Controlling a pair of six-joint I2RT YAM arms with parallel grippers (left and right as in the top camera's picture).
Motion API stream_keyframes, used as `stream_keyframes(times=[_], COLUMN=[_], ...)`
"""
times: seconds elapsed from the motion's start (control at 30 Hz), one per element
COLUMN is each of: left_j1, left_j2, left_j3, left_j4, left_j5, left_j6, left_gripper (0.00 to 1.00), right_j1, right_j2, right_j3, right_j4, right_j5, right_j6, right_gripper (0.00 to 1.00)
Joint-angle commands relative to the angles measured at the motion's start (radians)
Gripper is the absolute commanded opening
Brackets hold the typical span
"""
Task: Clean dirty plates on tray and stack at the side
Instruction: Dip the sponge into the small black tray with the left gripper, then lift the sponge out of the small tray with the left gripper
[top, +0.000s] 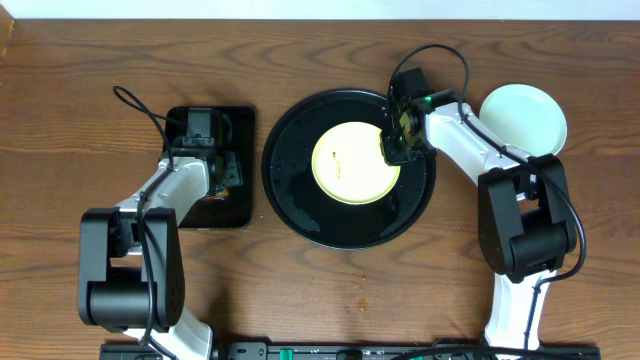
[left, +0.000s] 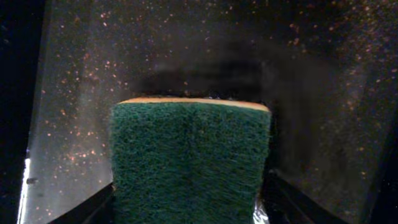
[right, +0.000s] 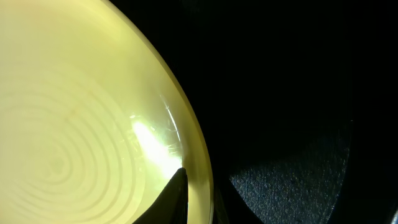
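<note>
A dark green scouring sponge with a thin yellow backing (left: 189, 162) fills the left wrist view, lying on the speckled floor of a small rectangular black tray (top: 238, 195). The left gripper (left: 189, 202) has its fingers (left: 93, 208) just beside the sponge's two edges; I cannot tell whether they press it. Overhead, that arm reaches over the small tray at the left of the brown wooden tabletop (top: 60, 120).

The right gripper (right: 198, 193) has its fingers narrow, closed on the rim of a pale yellow round plastic plate (right: 81, 124), one finger inside the rim and one outside. This yellow plate (top: 350, 165) lies in the middle of the large round glossy black tray (top: 290, 190), held at its right edge, with small brownish marks left of its centre. A light mint-green round plate (top: 525, 115) sits on the tabletop to the right, apart from the round tray.
</note>
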Motion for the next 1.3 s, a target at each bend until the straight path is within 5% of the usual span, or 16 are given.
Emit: stream_keyframes(times=[0.0,0.07,0.2,0.6,0.9,1.27], left_j1=[0.005,0.005,0.005,0.005,0.005,0.005], left_j2=[0.030,0.030,0.030,-0.152,-0.373,-0.399], left_j3=[-0.004,-0.004,-0.004,0.036,0.036,0.034], left_j4=[-0.009,-0.016,0.003,0.088,0.090,0.097], left_j5=[0.002,0.002,0.001,0.002,0.001,-0.071], left_j6=[0.002,0.002,0.002,0.002,0.002,0.002], left_gripper=[0.64,0.60,0.08,0.08,0.08,0.07], right_j1=[0.008,0.008,0.008,0.008,0.008,0.008], right_j2=[-0.023,-0.023,-0.023,-0.023,-0.023,-0.023], right_j3=[-0.006,-0.006,-0.006,-0.006,-0.006,-0.006], right_j4=[-0.001,-0.001,-0.001,-0.001,-0.001,0.000], right_j5=[0.002,0.002,0.002,0.002,0.002,0.002], right_j6=[-0.006,-0.006,-0.006,-0.007,-0.006,-0.006], right_gripper=[0.12,0.12,0.13,0.12,0.01,0.01])
